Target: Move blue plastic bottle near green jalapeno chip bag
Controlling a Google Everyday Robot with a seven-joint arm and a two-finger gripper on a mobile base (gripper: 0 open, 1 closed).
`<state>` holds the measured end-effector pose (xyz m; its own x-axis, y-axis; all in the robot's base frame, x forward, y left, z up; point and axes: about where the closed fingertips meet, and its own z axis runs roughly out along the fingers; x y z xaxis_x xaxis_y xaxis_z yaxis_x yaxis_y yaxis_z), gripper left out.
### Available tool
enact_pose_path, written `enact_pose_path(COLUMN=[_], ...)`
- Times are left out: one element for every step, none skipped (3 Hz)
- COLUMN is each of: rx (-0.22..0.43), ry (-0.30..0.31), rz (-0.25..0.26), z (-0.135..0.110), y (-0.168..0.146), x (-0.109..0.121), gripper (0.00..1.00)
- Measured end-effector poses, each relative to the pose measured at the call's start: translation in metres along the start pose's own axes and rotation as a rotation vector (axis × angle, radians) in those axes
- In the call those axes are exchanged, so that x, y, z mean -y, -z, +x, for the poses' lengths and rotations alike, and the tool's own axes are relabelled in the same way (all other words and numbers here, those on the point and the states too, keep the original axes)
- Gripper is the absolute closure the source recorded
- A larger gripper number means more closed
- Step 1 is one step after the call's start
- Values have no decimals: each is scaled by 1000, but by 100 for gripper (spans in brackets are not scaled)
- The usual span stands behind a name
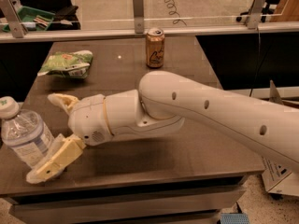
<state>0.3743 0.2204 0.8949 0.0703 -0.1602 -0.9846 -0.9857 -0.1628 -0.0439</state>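
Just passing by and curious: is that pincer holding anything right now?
Pincer: open, fingers spread wide right beside the blue plastic bottle at the table's near left corner, holding nothing.

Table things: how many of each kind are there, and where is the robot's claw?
bottle: 1
chip bag: 1
can: 1
Total: 3
The gripper is open, right at the bottle, front left.

Smooth, faintly reflective dark tabletop (196, 157).
Clear, shiny plastic bottle (23, 134) with white cap; crinkled light-green foil chip bag (67, 63); glossy gold metal can (155, 48); cream, satin-smooth plastic gripper (43, 135) sits spread wide beside the bottle, near the table's front edge.
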Motion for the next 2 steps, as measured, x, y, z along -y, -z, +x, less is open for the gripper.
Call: enact_pose_path(rx=[52,74], ry=[-8,-18], rz=[-13,-4], z=[-9,-10], y=[-17,-20], x=[-4,-5], gripper=[18,42])
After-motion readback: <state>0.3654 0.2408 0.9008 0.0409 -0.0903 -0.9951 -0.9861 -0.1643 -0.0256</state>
